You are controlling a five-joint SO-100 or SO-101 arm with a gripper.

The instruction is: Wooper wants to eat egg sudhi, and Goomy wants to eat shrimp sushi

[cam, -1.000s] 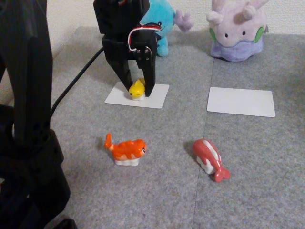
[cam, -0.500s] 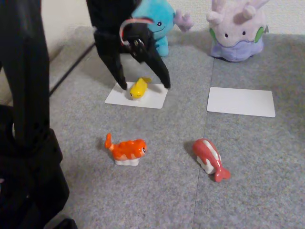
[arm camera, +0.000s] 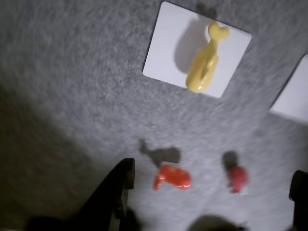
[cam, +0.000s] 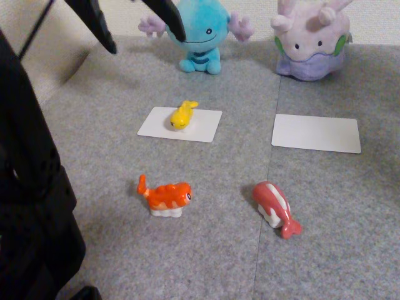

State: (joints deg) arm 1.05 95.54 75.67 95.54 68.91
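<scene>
Orange shrimp sushi [cam: 165, 197] lies nearest you on the grey mat, beside the red-and-white toy [cam: 275, 209]; reach carelessly and you could take that one instead. Farther off, the egg sudhi [cam: 182, 115] rests on Wooper's [cam: 200, 34] card [cam: 206, 127]. The gripper [cam: 137, 25], then spread around it, has lifted clear, empty and wide apart.

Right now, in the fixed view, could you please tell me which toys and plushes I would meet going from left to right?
shrimp sushi → egg sudhi → Wooper → red-and-white striped toy → Goomy
</scene>
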